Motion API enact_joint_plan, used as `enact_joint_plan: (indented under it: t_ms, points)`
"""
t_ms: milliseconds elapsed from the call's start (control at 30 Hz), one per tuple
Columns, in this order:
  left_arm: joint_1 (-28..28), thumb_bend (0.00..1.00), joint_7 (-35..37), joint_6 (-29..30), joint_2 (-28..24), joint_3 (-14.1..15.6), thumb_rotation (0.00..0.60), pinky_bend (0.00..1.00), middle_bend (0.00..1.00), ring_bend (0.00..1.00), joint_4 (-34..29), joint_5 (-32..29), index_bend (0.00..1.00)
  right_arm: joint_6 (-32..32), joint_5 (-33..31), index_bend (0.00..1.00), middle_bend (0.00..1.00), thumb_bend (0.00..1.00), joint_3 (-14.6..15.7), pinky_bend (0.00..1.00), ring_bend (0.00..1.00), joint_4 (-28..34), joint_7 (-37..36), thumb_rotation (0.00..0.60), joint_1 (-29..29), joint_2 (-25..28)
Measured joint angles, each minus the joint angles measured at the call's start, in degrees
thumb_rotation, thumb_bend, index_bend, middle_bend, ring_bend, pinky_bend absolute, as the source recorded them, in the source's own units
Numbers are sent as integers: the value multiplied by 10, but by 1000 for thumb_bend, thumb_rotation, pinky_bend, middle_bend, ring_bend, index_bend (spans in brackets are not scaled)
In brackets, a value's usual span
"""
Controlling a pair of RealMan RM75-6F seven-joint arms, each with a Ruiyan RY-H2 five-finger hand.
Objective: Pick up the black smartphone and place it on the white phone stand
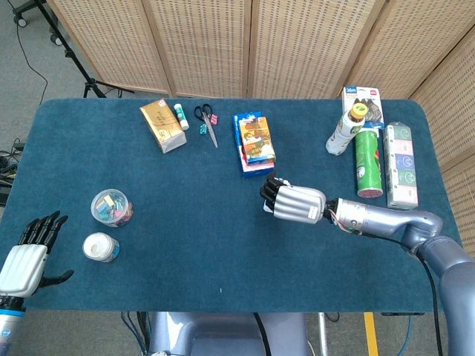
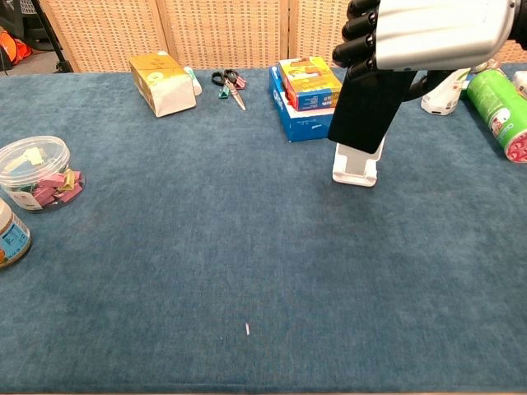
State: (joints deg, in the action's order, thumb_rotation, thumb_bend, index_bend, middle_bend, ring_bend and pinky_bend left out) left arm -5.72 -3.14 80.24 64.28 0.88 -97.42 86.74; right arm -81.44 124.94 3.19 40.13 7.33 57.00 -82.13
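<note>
The black smartphone (image 2: 368,111) hangs in our right hand (image 2: 428,33), fingers wrapped over its top, near the middle of the table (image 2: 247,247) towards the right edge. Its lower end sits just over the cradle of the white phone stand (image 2: 355,169); we cannot tell whether it touches the lip. We judge the placement almost done. To finish well, we should lower gently, lean the back against the stand's plate, and let go only once it rests. Our left hand (image 1: 26,256) waits with fingers spread, empty, at the near left corner.
</note>
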Motion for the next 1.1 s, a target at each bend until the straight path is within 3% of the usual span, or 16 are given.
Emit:
enact_joint_plan:
  t_ms: [433, 1100]
  points:
    - [-6, 0, -22, -12, 10, -2, 600, 0, 0, 0, 0, -13, 0, -32, 18, 554, 583, 452, 54, 390, 454, -103, -20, 600, 10, -34]
    - [-10, 0, -39, -18, 17, -4, 600, 0, 0, 0, -1, -24, 0, -46, -12, 554, 582, 440, 88, 390, 454, -172, -48, 600, 15, -83]
